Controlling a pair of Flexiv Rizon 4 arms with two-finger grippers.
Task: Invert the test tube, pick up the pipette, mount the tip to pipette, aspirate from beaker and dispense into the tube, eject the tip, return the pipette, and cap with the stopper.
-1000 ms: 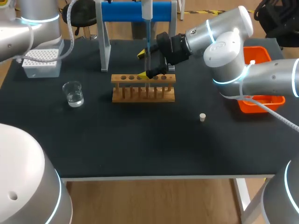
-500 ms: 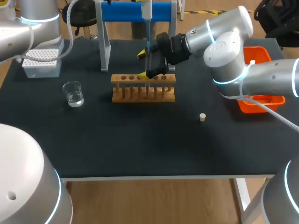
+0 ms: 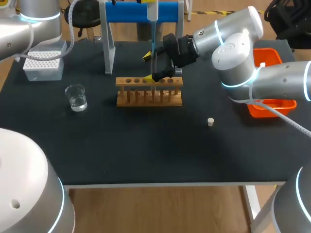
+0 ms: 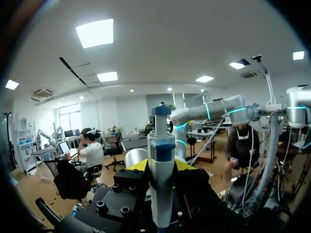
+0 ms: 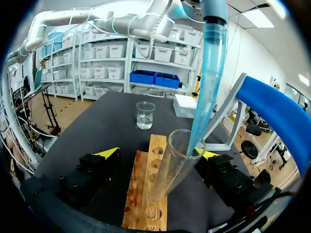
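Presently we find the work at the dispensing step. The left tool (image 4: 160, 165) is clamped on the pipette (image 4: 161, 141), its yellow tips hard against the barrel on both sides, and holds it upright above the wooden rack (image 3: 149, 91). The blue pipette tip (image 5: 206, 87) reaches down into the mouth of the test tube (image 5: 172, 167). The tube leans over the rack with its foot at one of the rack's holes; we cannot tell whether it is fully seated. The right tool (image 5: 160, 154) straddles the tube just above the rack with its fingers apart. One finger stands clear of the glass, so we judge the tube unclamped. The beaker (image 3: 76, 97), with liquid in it, stands left of the rack, and the tip box (image 3: 43, 62) lies further left and behind. The stopper (image 3: 211, 122) lies alone on the bench (image 3: 146, 150) to the rack's front right, and the orange bin (image 3: 272, 104) sits well to the rack's right. Risks noted: the tip appears close to the tube's rim, and the tube leans unheld, so any sideways drift of the pipette could lever it over or drag it from the rack on withdrawal. Liquid released against the rim may run down the outside. The small stopper could roll if the right arm nudges it.
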